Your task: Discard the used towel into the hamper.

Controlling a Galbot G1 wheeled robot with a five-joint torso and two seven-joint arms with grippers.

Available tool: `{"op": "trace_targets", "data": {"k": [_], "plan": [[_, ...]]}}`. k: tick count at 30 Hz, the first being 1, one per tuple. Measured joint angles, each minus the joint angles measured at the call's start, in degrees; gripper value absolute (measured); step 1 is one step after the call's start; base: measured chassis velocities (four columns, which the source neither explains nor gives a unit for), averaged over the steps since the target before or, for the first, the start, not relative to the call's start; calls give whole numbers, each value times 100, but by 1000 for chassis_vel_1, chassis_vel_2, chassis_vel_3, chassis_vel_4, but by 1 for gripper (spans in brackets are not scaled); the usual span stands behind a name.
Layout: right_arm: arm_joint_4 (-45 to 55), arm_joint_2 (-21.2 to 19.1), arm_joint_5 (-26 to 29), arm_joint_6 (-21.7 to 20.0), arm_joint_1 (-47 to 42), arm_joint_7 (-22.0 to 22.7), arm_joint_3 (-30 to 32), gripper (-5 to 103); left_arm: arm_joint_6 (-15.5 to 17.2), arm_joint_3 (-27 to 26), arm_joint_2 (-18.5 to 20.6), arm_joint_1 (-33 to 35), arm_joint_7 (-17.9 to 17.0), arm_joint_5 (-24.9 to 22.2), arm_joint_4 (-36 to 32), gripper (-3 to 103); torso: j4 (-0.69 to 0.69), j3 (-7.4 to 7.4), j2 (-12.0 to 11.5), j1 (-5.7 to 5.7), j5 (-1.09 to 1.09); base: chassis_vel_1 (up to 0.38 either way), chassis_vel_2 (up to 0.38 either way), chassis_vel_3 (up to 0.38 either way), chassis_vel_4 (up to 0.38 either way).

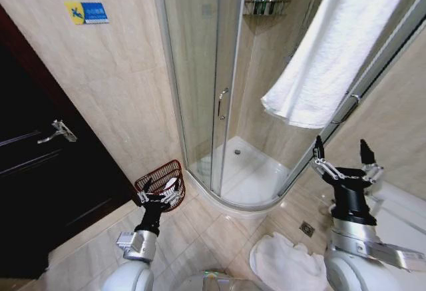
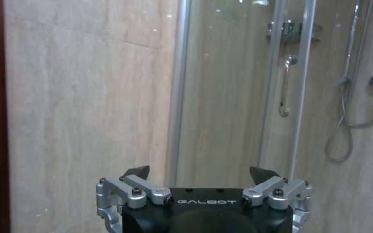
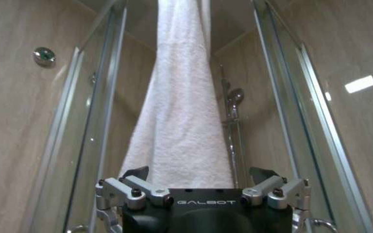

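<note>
Head view: the white towel (image 1: 333, 58) hangs high on the shower's glass wall, thick and fluffy, so the job has not started. The right gripper (image 1: 341, 152) is held up just under the towel's low edge, fingers wide open and empty. The left gripper (image 1: 158, 195) is held well above the floor, open and empty too. The hamper is roughly rectangular, dark red wire, and stands on the tiled floor in the corner by the glass shower.

Left wrist view: shiny tan wall tiles and smooth glass.

Right wrist view: the towel (image 3: 180, 121) hangs in soft folds right ahead of the open fingers (image 3: 134, 173).
</note>
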Motion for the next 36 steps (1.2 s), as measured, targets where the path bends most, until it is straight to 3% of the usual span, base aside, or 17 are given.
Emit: {"op": "trace_targets", "data": {"k": [36], "plan": [[-3, 3, -1, 7, -2, -1, -2, 100, 0, 0, 3, -1, -2, 0, 0, 100, -2, 1, -1, 3, 1, 12, 14, -13, -8]]}}
